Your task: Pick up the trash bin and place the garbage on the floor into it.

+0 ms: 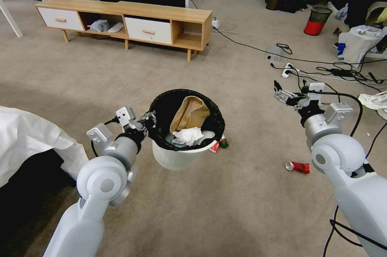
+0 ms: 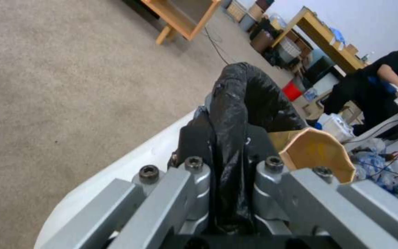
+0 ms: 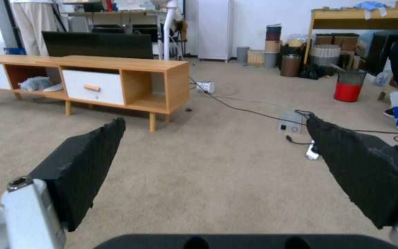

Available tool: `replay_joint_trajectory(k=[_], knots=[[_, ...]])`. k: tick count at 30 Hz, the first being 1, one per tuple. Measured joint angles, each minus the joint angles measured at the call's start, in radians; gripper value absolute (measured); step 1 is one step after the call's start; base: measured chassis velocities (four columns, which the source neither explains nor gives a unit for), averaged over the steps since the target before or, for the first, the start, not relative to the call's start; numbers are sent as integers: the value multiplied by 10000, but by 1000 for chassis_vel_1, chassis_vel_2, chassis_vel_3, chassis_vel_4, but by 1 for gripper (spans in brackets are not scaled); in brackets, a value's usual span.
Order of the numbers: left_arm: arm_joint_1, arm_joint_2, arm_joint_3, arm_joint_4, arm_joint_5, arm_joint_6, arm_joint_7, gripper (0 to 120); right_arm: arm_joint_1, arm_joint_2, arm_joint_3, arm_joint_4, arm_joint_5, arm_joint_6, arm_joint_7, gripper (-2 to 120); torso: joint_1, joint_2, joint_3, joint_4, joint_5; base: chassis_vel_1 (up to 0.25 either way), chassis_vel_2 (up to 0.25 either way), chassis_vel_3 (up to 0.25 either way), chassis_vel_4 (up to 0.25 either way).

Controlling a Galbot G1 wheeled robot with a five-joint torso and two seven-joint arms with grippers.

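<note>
The white trash bin point(image 1: 177, 158) with its black liner hangs above the carpet, my left gripper point(image 1: 149, 122) shut on its near-left rim. In the left wrist view the left gripper point(image 2: 226, 166) pinches the black bag on the trash bin's rim point(image 2: 236, 103). Inside lie a brown paper bag point(image 1: 188, 113) and white tissue point(image 1: 187, 135). A crushed red can point(image 1: 297, 166) lies on the floor to the right. A red packet point(image 1: 215, 147) and small brown bottle point(image 1: 223, 143) peek out behind the bin. My right gripper point(image 1: 282, 93) is open and empty, raised at right; its pads point(image 3: 84, 162) stand wide apart.
A low wooden TV cabinet point(image 1: 129, 19) stands at the back. Black cables point(image 1: 322, 67) and a white power strip point(image 1: 287, 70) cross the carpet at right. A red-based mesh bin point(image 1: 318, 19) is far right. A white cloth point(image 1: 28, 136) covers something at left.
</note>
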Motion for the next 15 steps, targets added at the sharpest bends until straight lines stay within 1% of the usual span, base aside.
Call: replay_joint_trajectory(k=[8, 11, 15], knots=[[0, -28, 24, 0, 15, -1, -6, 7, -23, 67, -12, -36, -127, 199, -138, 100, 0, 0, 0, 0, 0, 0, 0, 0, 0], [12, -30, 34, -8, 21, -1, -9, 7, -28, 163, 3, -57, -98, -19, -37, 100, 0, 0, 0, 0, 1, 0, 0, 0, 0], [36, -20, 28, -34, 20, 3, -14, 7, -27, 180, 1, -59, -70, -62, -2, 100, 0, 0, 0, 0, -1, 0, 0, 0, 0]])
